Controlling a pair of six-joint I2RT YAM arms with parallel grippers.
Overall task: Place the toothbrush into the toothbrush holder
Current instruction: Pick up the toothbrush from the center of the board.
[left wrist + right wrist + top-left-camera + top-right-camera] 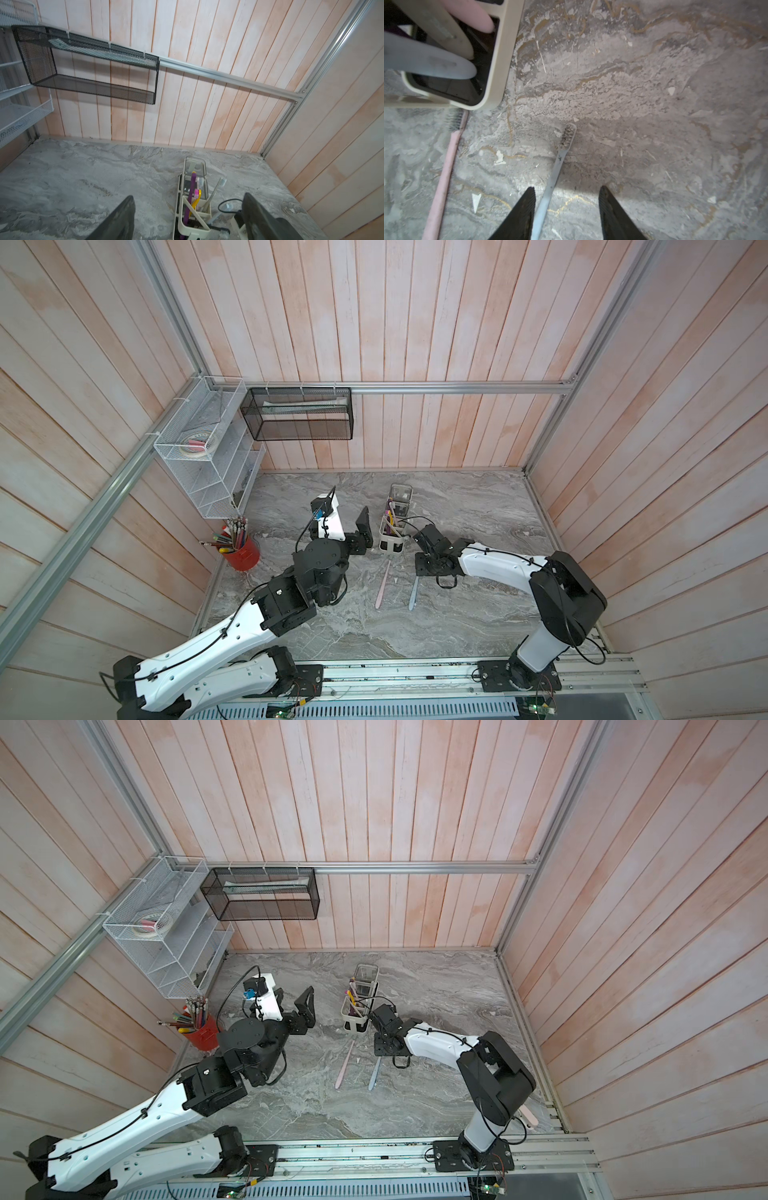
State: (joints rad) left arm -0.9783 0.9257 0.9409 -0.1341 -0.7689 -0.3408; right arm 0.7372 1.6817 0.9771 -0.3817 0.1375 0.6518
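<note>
The blue toothbrush [558, 164] lies flat on the grey marble tabletop [478, 510], near its middle and toward the front edge from the toothbrush holder [390, 541], bristles up, head toward the holder. A pink toothbrush [444, 176] lies alongside it, apart from it, with its head just beside the holder's front wall. The holder stands upright near the middle of the tabletop with several brushes leaning in its compartments. The right gripper [566, 187] is low over the blue handle, its 2 fingers apart on either side of it, the handle close against 1 of them. The left gripper [188, 195] hangs beside the holder, spread wide and holding nothing. A red cup [243, 556] of pens stands at the tabletop's left edge.
</note>
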